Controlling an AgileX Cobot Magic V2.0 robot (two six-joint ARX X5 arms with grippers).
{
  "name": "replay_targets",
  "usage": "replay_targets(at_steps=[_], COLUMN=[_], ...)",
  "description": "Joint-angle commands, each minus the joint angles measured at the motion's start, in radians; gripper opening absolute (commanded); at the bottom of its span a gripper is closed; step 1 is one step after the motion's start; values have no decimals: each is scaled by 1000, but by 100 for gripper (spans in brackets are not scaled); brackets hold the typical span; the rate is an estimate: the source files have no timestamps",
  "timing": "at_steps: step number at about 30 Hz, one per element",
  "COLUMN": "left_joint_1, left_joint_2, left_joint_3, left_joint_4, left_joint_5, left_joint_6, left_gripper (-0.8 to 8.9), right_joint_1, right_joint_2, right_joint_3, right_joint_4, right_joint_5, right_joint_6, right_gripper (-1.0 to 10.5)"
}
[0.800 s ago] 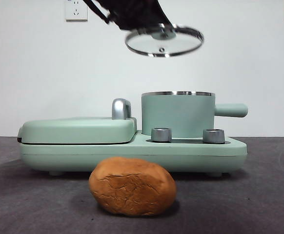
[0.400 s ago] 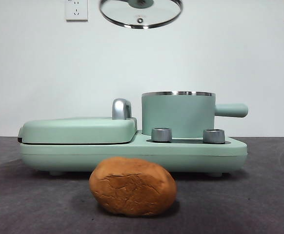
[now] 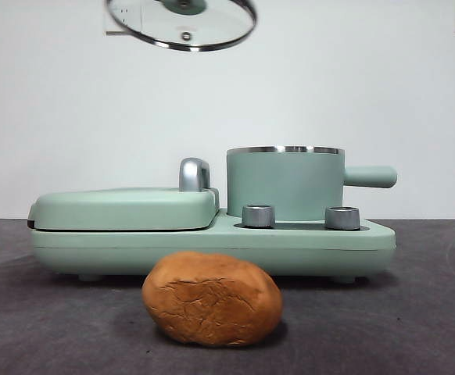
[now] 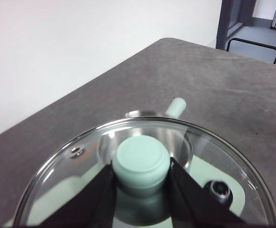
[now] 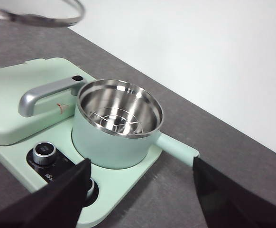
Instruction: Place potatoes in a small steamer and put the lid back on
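Lid (image 3: 182, 22) first: you have it high in the air at the top of the front view, tilted, above the flat grill plate (image 3: 126, 207) and well up and to the left of the pot (image 3: 285, 183). Your left gripper (image 4: 140, 183) is clamped on the lid's green knob (image 4: 141, 160), one black jaw on each side of it, and through the glass you can make out the pot below, its side handle showing past the lid's far edge. In the front view that gripper itself is out of the picture; only the lid shows.

Your right gripper (image 5: 140, 190) hangs with its jaws spread wide and nothing between them, looking down on the pot. The pot is uncovered, and you can see a steel rack (image 5: 115, 121) lying in its shiny bottom. It sits on the right half of the green cooker base (image 3: 306, 234), its stubby handle (image 3: 370, 176) pointing right, with two steel dials (image 3: 259, 216) in front of it.

Your potato (image 3: 212, 298) lies on the dark table (image 3: 415, 312), on the near side of the cooker and apart from it, untouched by either gripper.
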Motion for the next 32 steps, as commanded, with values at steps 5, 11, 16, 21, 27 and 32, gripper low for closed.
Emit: replay_targets(at_steps=[5, 11, 16, 21, 27, 32], left_joint_1=[19, 26, 26, 26, 26, 26], left_joint_2=[-231, -407, -494, -555, -582, -582], left_joint_3=[-254, -367, -371, -371, -371, -371], left_joint_4=[47, -27, -133, -156, -181, -222], left_joint_5=[-60, -121, -173, -208, -208, -208], left_joint_6=[-106, -154, -154, -172, -182, -182], left_gripper=[16, 16, 15, 15, 15, 15], right_joint_1=[44, 185, 344, 499, 617, 669], right_joint_2=[25, 106, 233, 400, 583, 689], right_joint_3=[15, 15, 15, 15, 15, 15], right_joint_4=[-17, -37, -50, -48, -10, 85], right_joint_5=[-6, -46, -6, 21, 55, 56], right_joint_6=[17, -2, -1, 0, 1, 9], right_gripper=[339, 340, 340, 340, 342, 382])
